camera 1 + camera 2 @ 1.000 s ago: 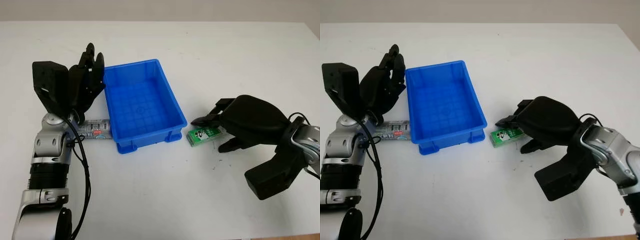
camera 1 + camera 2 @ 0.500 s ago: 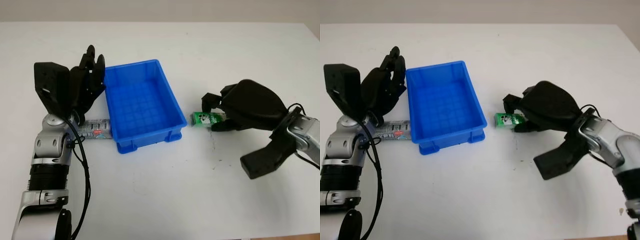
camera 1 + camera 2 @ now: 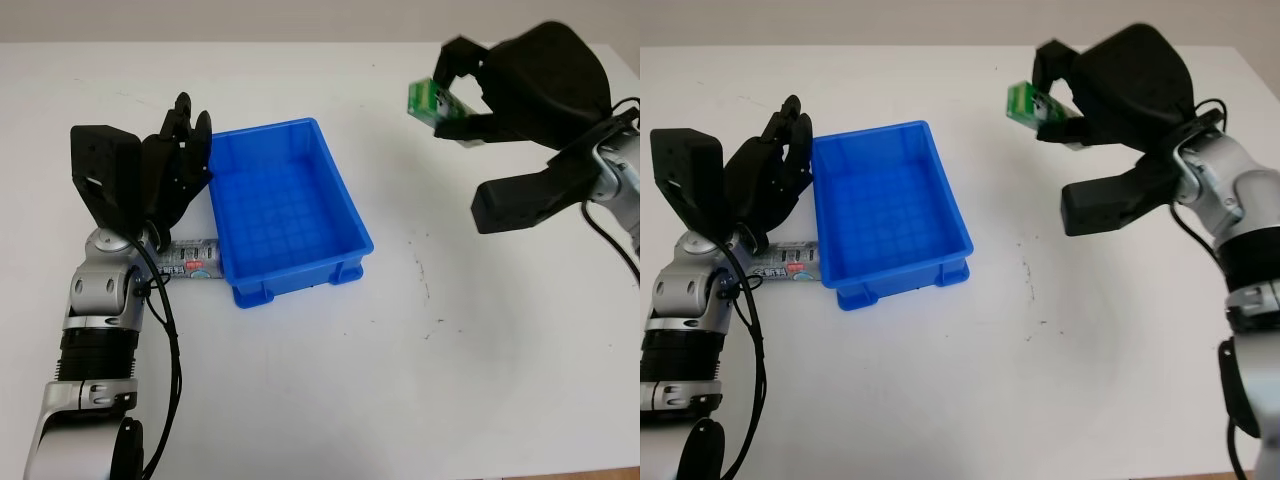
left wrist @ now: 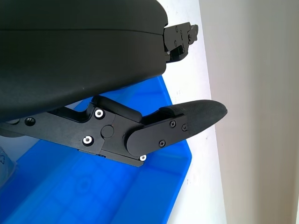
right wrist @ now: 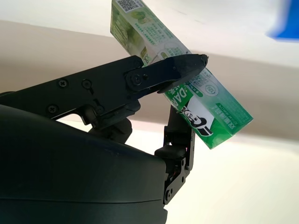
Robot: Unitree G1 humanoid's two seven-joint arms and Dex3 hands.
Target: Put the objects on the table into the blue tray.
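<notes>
table point(image 3: 330, 380): white, bare across the near part.
tube point(image 3: 190, 262): a labelled tube or small bottle lying flat, touching the near left corner of the tray and partly under the left arm; which of the two it is i cannot tell.
left hand point(image 3: 170, 170): open, holds nothing, beside the tray's left wall and above the tube.
tray point(image 3: 345, 205): blue, nothing visible inside; ribbed grid floor.
right hand point(image 3: 1095, 85): raised well above the table, right of the tray and beyond its far end; fingers point(image 5: 182, 63) closed on the box.
box point(image 5: 187, 100): small green carton, pinched across its flat faces, tilted, both ends sticking out past the fingers.
handling, judged: carton looks light and stiff, thin card that could dent under a hard squeeze; glossy faces may slip, so a grip near the middle suits it.
tube handling, judged: likely to roll; take it across its width.
step, judged: carry box over tray, then release.
</notes>
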